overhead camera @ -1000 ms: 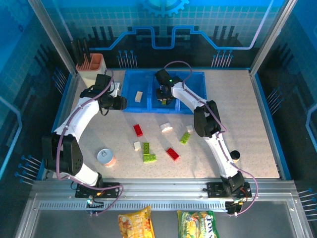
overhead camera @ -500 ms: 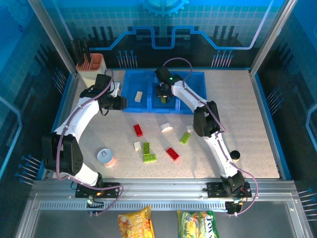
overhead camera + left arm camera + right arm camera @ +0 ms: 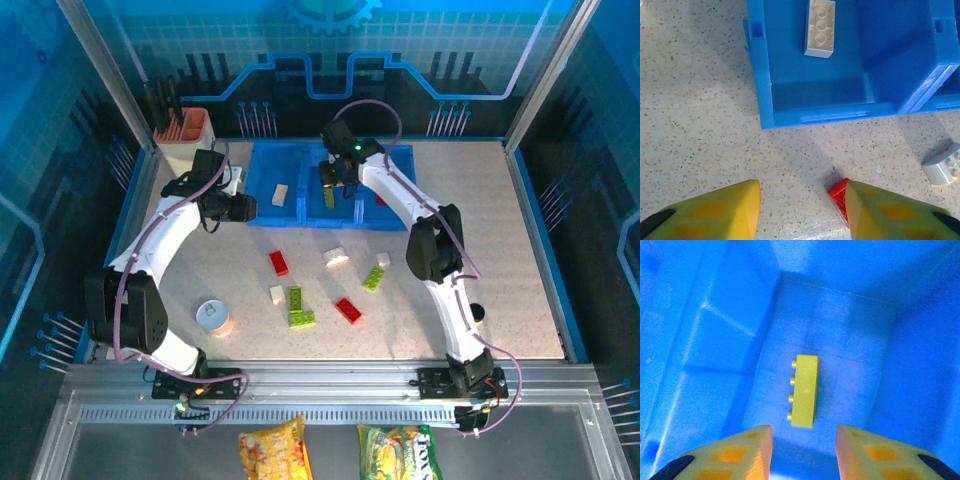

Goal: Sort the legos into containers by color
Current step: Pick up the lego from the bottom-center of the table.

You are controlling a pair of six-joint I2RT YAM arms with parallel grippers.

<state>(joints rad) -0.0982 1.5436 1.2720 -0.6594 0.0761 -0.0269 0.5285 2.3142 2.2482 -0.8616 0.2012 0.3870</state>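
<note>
Speckled worktop [image 3: 520,260] holds loose legos [image 3: 296,300]; the right end effector [image 3: 803,440] hangs open, empty, over a lime brick [image 3: 805,390] lying in the middle bin [image 3: 840,335], so this drop looks done and next calls for fetching another, the left end effector [image 3: 802,200] also open.

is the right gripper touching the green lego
Apart: the right wrist view shows bare bin floor between the right gripper and the green lego.
</note>
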